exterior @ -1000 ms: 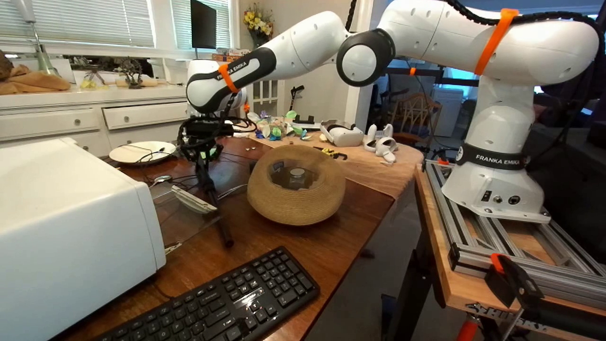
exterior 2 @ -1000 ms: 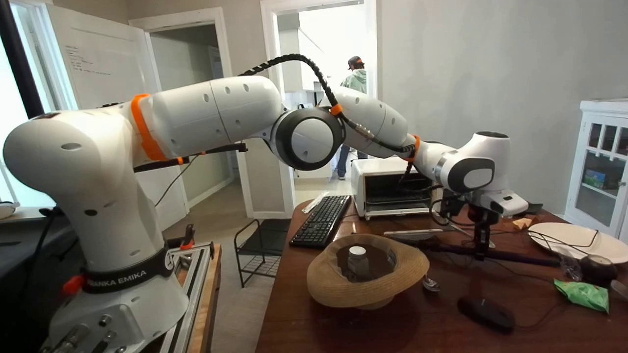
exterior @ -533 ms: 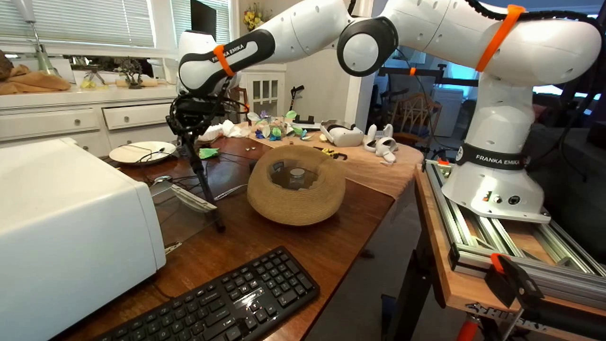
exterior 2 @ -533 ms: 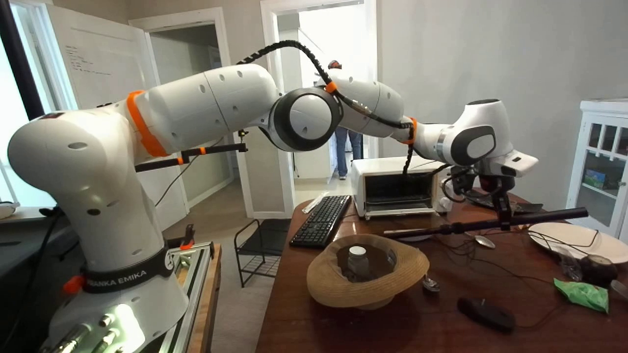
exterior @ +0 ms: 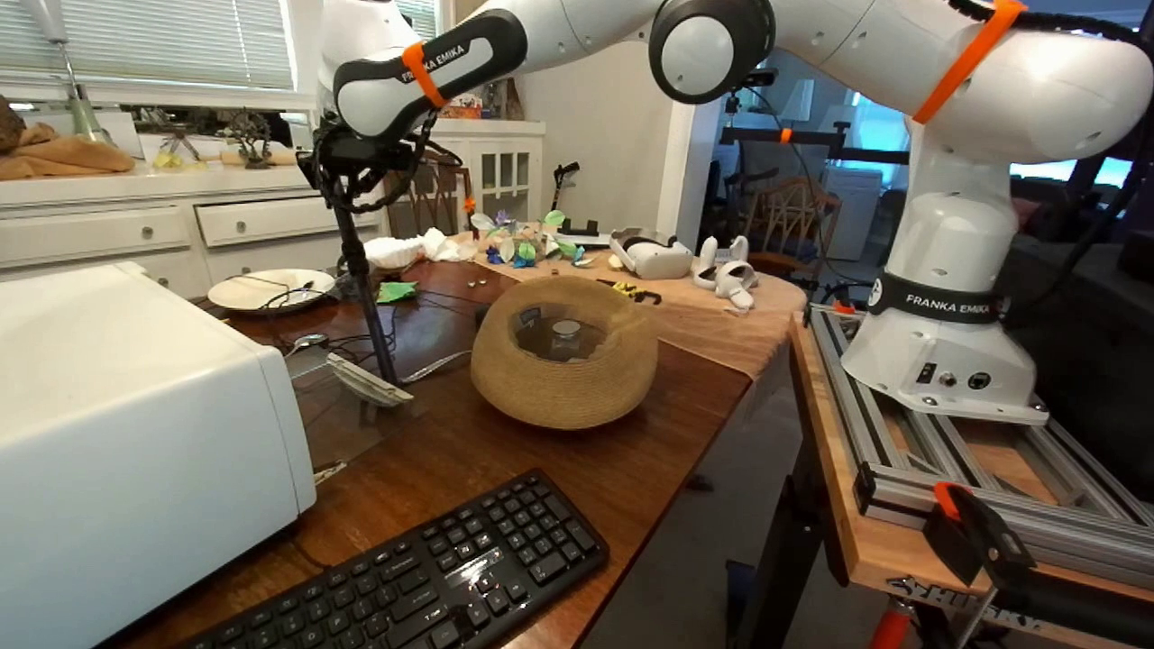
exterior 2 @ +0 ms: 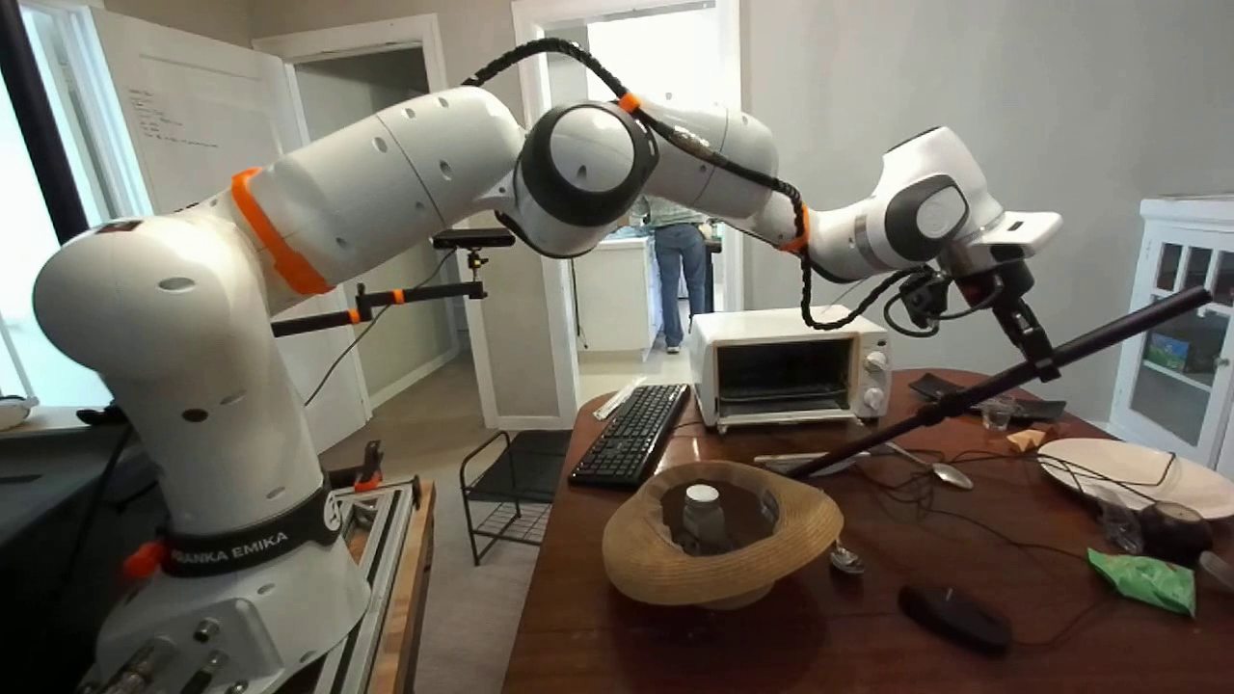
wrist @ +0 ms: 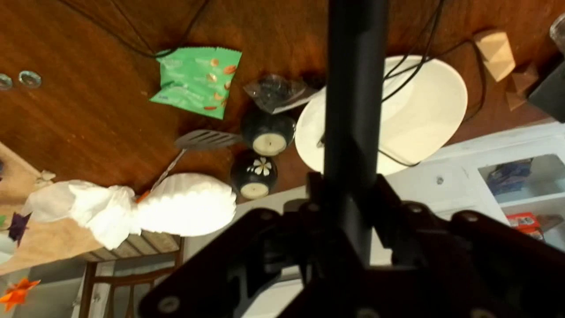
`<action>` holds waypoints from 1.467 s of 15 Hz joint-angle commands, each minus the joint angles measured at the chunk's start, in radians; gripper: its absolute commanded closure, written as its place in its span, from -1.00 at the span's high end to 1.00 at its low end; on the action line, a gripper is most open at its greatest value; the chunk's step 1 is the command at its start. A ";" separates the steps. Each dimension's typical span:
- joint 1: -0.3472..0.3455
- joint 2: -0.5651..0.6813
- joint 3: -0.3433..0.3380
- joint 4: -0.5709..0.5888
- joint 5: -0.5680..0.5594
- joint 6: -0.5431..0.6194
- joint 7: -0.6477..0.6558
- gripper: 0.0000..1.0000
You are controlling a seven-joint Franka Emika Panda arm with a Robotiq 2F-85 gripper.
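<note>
- The gripper (exterior 2: 1041,362) is clamped around a long black pole (exterior 2: 998,386), its jaws apart only by the pole's thickness; in the wrist view they are dark and blurred.
- The pole slants over the table (exterior 2: 839,646), low end toward the woven hat (exterior 2: 665,571); whether that end touches anything is hard to tell, and the wrist view cuts the pole off at its top edge.
- The upturned hat hides the base of a white-lidded jar (exterior 2: 705,525).
- The keyboard (exterior: 451,577) and toaster oven (exterior: 153,415) run out of frame in an exterior view.
- The table is glossy brown wood, bearing a white plate (exterior 2: 1147,472) and a green packet (exterior 2: 1142,580).
- Beyond stands a white cabinet (exterior 2: 1186,357); in the doorway (exterior 2: 665,48), a person (exterior 2: 681,275) has the head hidden behind the robot's arm (exterior 2: 713,145).
- Only the wrist view shows a slotted spatula (wrist: 207,139).
- An exterior view shows a white headset (exterior: 656,258) on peach cloth (exterior: 712,338), outside the wrist view.
</note>
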 commanded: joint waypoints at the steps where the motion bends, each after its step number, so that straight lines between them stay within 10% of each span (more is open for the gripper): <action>1: 0.082 -0.156 -0.073 -0.228 -0.126 0.070 0.169 -0.85; 10: 0.268 -0.372 -0.266 -0.602 -0.399 0.220 0.624 -0.85; 17: 0.516 -0.515 -0.514 -0.935 -0.704 0.234 1.079 -0.85; 22: 0.767 -0.469 -0.807 -1.136 -0.880 0.471 1.419 -0.85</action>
